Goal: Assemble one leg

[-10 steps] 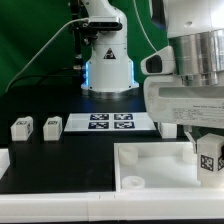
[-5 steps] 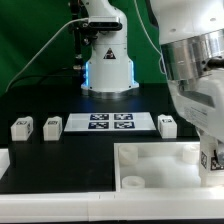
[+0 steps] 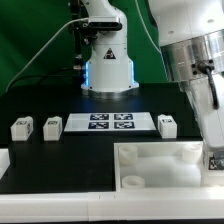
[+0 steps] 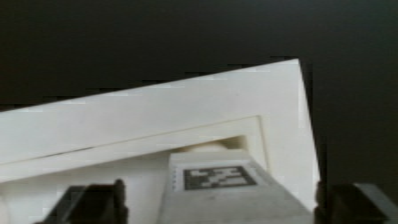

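Item: leg, white block with a black-and-white tag on its face. In the wrist view it sits between the two dark fingers of the gripper, over a corner of the white tray. The fingers stand apart on either side of the block; whether they press its sides cannot be told from these pictures. In the exterior view only a sliver of the tagged block shows at the right edge of the frame, low down, at the tray's right end.

Item: tray, large white piece with raised walls and round sockets, lower middle to lower right of the exterior view.

Item: three more legs on the black table. Two stand near each other at the left of the exterior view, one and a second; a third stands right of centre.

Item: marker board, flat and white with four tags, centre of the exterior view, lying between the second and third spare legs.

Item: robot arm, white, filling the upper right of the exterior view and reaching down to the right edge; a second white arm stands at the back centre before a green backdrop.
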### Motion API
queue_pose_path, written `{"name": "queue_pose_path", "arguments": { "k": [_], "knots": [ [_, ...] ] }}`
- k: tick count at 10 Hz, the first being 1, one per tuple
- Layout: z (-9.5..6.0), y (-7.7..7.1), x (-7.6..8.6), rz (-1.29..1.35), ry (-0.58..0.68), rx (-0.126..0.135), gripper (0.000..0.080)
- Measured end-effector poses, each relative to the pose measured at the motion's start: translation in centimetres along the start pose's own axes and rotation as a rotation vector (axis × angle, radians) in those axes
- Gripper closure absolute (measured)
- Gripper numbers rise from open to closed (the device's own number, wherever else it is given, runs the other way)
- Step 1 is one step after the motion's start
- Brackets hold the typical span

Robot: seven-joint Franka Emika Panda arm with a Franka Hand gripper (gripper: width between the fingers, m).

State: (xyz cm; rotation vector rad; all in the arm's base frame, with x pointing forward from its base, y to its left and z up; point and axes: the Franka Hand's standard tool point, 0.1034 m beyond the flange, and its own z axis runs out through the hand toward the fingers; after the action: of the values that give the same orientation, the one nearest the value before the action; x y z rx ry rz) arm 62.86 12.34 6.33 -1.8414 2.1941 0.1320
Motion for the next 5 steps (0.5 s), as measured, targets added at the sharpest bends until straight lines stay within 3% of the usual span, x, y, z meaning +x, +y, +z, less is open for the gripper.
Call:
{"name": "queue_pose_path", "arguments": {
  "k": [1,3,5],
  "knots": [
    [0.00,0.00,0.00,-0.004,0.000,0.000,0.0176],
    [0.19,0.42,0.23,-0.173,0.006,-0.009,0.0158],
    [0.31,0.83,0.28,-0.495,0.029,-0.045,0.0151]
  ]
}}
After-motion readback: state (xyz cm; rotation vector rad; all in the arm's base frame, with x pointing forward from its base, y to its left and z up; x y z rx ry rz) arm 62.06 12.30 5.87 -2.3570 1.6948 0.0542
